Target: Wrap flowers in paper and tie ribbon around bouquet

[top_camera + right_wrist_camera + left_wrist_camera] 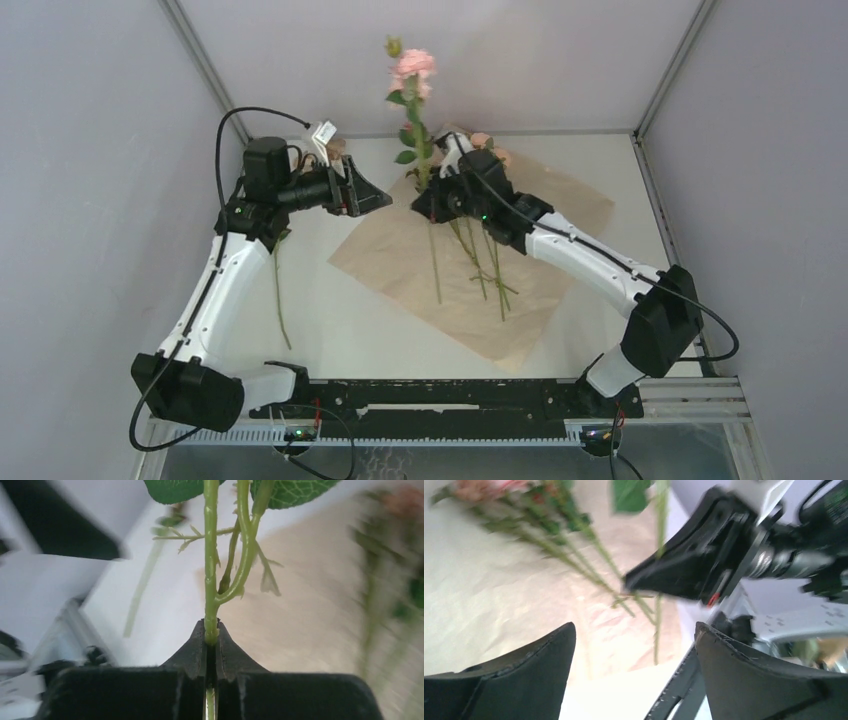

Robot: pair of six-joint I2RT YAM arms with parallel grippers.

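Observation:
The orange-tan paper (pixel 520 300) lies flat in the middle of the table. Several flowers (pixel 478 255) rest on it, stems pointing toward me. My right gripper (pixel 424 198) is shut on the green stem (pixel 210 580) of one pink rose (pixel 413 66) and holds it upright over the paper's left corner. In the right wrist view that gripper (pixel 210 631) pinches the stem between its tips. My left gripper (pixel 378 198) hangs open just left of the rose, with nothing between its fingers (pixel 549 652). It faces the right gripper (pixel 684 570) and the flowers (pixel 569 550) on the paper (pixel 484 595).
One loose green stem (pixel 279 300) lies on the white table left of the paper, its top hidden under my left arm. Grey walls close in the table at the back and both sides. A black rail (pixel 450 395) runs along the near edge.

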